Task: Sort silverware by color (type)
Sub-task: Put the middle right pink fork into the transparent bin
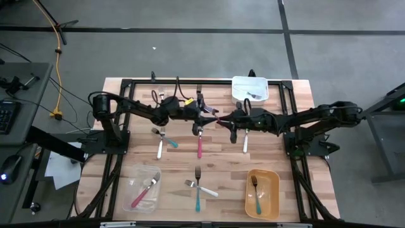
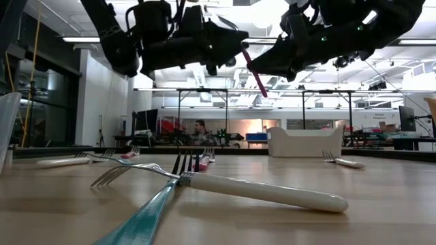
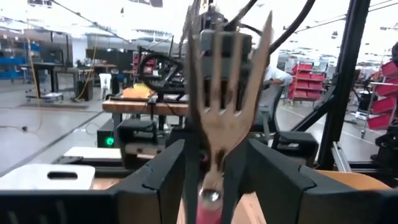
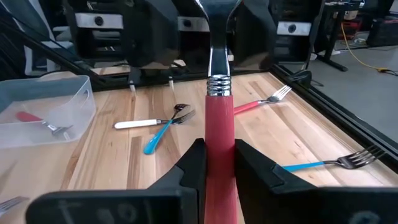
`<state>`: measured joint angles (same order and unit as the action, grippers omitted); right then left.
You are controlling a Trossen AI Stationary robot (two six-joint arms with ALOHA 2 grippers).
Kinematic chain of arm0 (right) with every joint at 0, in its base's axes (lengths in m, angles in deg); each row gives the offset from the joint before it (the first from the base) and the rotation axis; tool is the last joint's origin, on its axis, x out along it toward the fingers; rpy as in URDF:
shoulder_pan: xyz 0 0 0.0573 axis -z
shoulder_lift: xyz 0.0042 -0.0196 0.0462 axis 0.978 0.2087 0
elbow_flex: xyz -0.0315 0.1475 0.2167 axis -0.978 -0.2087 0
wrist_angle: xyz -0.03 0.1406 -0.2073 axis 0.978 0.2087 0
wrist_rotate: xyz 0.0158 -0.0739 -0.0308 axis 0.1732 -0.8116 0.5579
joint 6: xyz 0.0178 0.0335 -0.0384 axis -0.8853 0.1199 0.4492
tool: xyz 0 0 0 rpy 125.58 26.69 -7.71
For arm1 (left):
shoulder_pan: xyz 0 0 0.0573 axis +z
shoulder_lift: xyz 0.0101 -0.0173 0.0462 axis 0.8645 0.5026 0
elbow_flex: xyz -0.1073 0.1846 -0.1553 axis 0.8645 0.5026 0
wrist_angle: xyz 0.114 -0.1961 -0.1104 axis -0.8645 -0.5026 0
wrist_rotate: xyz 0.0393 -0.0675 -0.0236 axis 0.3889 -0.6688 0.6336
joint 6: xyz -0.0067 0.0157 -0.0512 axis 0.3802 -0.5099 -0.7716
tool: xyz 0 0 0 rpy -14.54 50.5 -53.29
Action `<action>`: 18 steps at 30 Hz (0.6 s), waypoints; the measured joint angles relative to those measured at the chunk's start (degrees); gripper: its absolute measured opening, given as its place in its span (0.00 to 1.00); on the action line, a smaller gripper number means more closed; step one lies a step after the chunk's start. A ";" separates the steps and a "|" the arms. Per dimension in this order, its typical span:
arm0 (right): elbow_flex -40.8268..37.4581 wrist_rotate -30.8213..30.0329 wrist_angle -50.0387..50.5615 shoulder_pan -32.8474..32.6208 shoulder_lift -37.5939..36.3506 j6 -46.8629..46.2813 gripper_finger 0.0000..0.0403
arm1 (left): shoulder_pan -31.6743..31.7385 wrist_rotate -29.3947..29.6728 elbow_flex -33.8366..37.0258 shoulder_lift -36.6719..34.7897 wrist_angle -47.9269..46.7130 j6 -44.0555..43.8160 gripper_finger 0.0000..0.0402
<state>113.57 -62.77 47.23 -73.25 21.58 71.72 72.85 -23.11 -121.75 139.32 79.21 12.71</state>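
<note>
table: light wood slats, fills centre of the high view
left arm: comes in from left of the high view, reaches to mid-table
right arm: comes in from right, meets the left one just above frame centre
yellow tray: lower right of the high view, one teal-handled fork inside
clear tub: lower left, one red-handled fork inside
white tub: top centre-right edge, utensil inside, type unclear
right gripper: clenched on the handle of the red fork, held up off the table, head pointing at the left arm
left gripper: fingers spread, standing either side of that fork's head without squeezing it
loose pair, bottom centre: teal fork crossed by white fork, touching
loose pair, left of centre: white utensil and teal utensil, crossing each other
pink fork: on table below the left gripper
white piece: on table below the right gripper
</note>
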 joint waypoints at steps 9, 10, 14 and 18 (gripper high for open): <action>0.02 0.07 -0.40 0.00 -0.04 0.03 0.14 | -0.01 1.42 -0.32 0.04 0.06 0.56 0.10; 0.02 0.03 -0.51 -0.01 -0.04 -0.26 0.15 | 0.00 1.33 -0.32 0.07 0.05 1.28 0.06; 0.04 -0.21 0.01 -0.02 -0.02 -0.04 0.24 | 0.10 0.78 -0.32 0.06 0.38 1.63 0.05; 0.04 -1.73 0.15 -0.02 -0.02 -0.02 0.32 | 0.10 0.76 -0.32 -0.85 -0.41 1.63 0.04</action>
<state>113.62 -64.50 47.38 -73.27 21.56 71.70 72.95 -22.35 -122.07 138.46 78.80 14.34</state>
